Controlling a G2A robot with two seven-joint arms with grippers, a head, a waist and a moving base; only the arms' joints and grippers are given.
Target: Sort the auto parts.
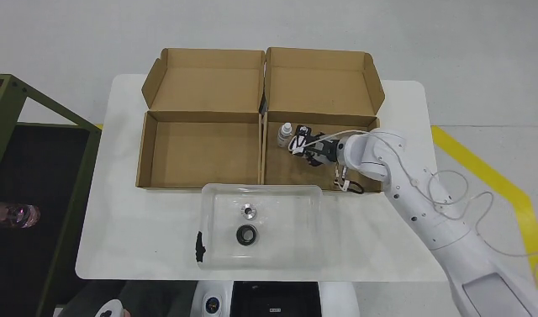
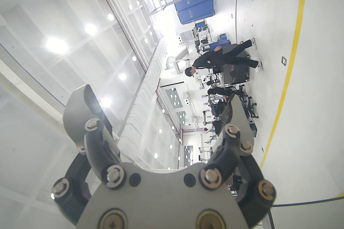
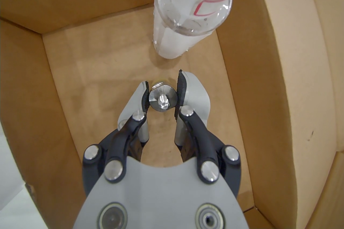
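Observation:
My right gripper [image 3: 162,95] is opening around a small round silver metal part [image 3: 161,101] inside the right cardboard box [image 1: 361,107]. Close beyond it in that box stands an upright clear bottle with a white cap [image 3: 188,7]; the top view shows the bottle [image 1: 286,134] beside the right gripper [image 1: 300,145]. The clear plastic tray [image 1: 311,233] at the table's front holds a silver part [image 1: 249,211] and a black ring [image 1: 246,235]. My left gripper [image 2: 161,109] points up into the room, open, with nothing between its fingers.
The left cardboard box [image 1: 151,149] stands beside the right one, both with lids folded back. A small black piece [image 1: 199,248] lies at the tray's left edge. Bare white table [image 1: 118,216] lies left of the tray and boxes.

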